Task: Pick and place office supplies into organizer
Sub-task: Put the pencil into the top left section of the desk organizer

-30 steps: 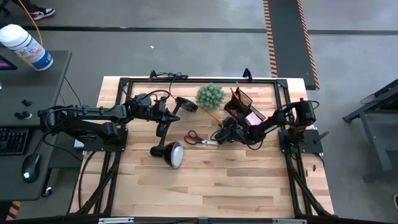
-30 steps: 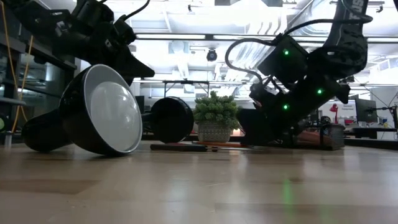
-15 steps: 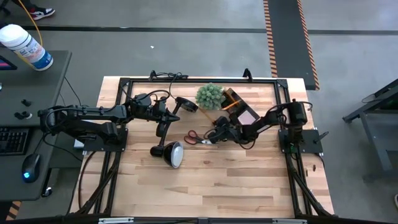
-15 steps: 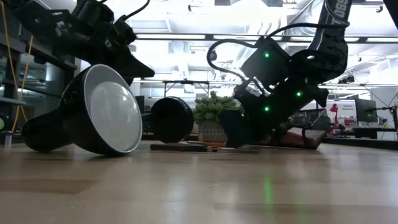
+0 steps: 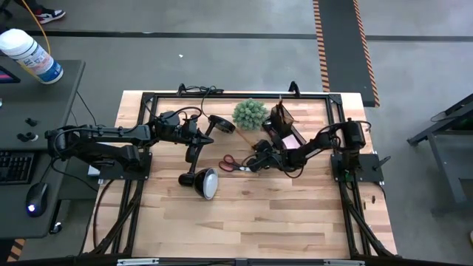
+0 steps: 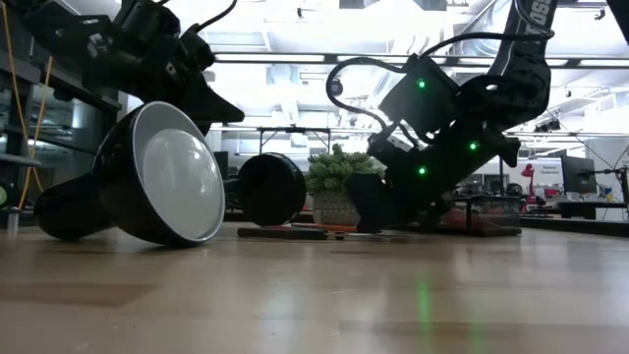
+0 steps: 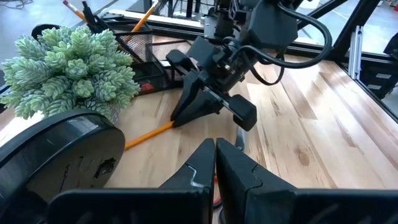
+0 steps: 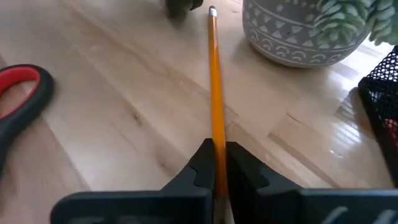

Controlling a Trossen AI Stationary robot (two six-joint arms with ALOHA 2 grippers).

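Observation:
An orange pencil (image 8: 214, 81) lies on the wooden table, one end near the plant pot (image 8: 292, 31). My right gripper (image 8: 219, 163) is shut on its other end; in the high view it (image 5: 256, 163) is right of the red-handled scissors (image 5: 233, 162), which lie flat. The dark mesh organizer (image 5: 282, 127) stands at the far right, with a pink pad inside and pencils sticking up. My left gripper (image 7: 216, 158) hangs shut over the table's middle, beside the lamp base (image 7: 59, 149), with nothing between its fingers. My right gripper pinches the pencil's end away from the plant (image 8: 217, 146) between its two fingers. The fingers (image 8: 200, 163) come slanting down from the table's right side and lie along the pencil. The pencil stretches out ahead of them on the tabletop toward the pot.
A black gooseneck lamp lies on its side, its head (image 5: 205, 183) at the middle left and its round base (image 5: 220, 123) farther back. The green plant (image 5: 250, 112) stands at the far middle, next to the organizer. Bare wood fills the near half of the table (image 5: 251, 222).
My right gripper has moved toward the table's left, along the tabletop to the pencil beside the scissors, and has shut on it. The organizer beside that arm has shifted about. My left arm has kept still.

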